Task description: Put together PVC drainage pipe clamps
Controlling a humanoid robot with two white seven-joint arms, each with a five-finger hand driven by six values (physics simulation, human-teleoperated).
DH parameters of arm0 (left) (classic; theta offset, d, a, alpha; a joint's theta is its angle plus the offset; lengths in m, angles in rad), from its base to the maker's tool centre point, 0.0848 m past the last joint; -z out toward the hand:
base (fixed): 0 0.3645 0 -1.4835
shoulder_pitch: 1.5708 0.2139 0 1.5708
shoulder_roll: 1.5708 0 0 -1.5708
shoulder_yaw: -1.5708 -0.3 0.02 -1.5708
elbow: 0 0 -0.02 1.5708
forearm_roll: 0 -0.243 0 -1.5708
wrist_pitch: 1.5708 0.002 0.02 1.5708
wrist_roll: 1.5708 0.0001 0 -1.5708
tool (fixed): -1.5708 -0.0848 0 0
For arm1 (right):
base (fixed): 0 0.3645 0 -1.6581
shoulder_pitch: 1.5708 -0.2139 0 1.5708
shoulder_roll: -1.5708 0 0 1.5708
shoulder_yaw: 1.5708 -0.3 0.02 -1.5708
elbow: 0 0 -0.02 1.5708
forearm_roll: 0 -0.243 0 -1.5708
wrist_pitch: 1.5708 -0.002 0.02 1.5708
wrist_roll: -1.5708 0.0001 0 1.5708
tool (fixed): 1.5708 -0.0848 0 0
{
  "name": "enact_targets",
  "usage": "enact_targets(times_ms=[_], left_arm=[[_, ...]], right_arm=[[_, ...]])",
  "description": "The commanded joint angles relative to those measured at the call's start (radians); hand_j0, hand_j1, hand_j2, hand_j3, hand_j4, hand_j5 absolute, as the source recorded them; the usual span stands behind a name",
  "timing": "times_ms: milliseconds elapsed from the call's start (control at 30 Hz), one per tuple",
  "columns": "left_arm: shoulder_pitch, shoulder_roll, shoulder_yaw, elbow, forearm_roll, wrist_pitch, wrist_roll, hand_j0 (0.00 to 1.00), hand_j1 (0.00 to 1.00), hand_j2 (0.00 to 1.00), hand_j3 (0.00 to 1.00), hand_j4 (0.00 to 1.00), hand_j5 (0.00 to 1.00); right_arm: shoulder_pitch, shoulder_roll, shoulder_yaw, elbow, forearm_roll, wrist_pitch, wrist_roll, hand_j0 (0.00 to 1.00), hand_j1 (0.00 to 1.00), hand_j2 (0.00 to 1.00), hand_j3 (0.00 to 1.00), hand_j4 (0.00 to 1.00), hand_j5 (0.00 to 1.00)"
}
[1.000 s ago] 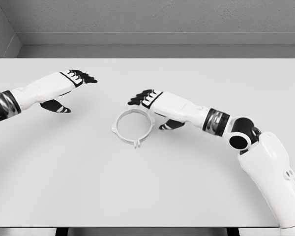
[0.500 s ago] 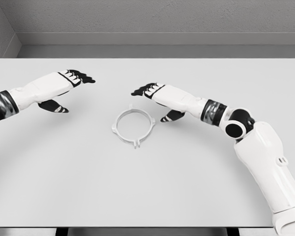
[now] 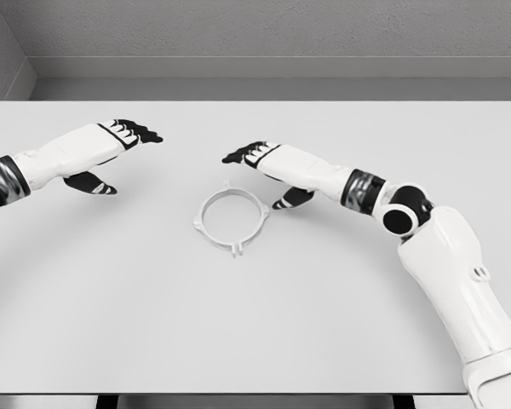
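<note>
A white ring-shaped pipe clamp (image 3: 231, 220) lies flat on the white table (image 3: 255, 324), near its middle. My right hand (image 3: 254, 167) hovers just behind and to the right of the clamp, fingers stretched out flat and thumb pointing down toward the ring's right edge; it holds nothing. My left hand (image 3: 119, 153) floats over the table's left part, well clear of the clamp, fingers extended and empty.
A grey wall (image 3: 255, 34) runs behind the table's far edge. The table's front edge lies near the bottom of the view. Nothing else stands on the table.
My right hand has lifted off the clamp's far right rim and drawn back toward the far side. The left hand has drifted slightly left. The clamp has stayed put.
</note>
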Motion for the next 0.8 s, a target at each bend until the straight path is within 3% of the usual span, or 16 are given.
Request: enact_targets(times_ms=[0,767], left_arm=[[0.0,0.001,0.001,0.0,0.007,0.002,0.001,1.0,1.0,1.0,1.0,1.0,1.0],[0.002,0.001,0.003,0.0,0.007,0.002,0.001,1.0,1.0,1.0,1.0,1.0,1.0]], right_arm=[[0.0,0.006,0.0,0.007,-0.007,0.002,-0.001,1.0,1.0,1.0,1.0,1.0,1.0],[0.003,0.021,0.007,0.001,0.002,0.002,0.001,1.0,1.0,1.0,1.0,1.0,1.0]])
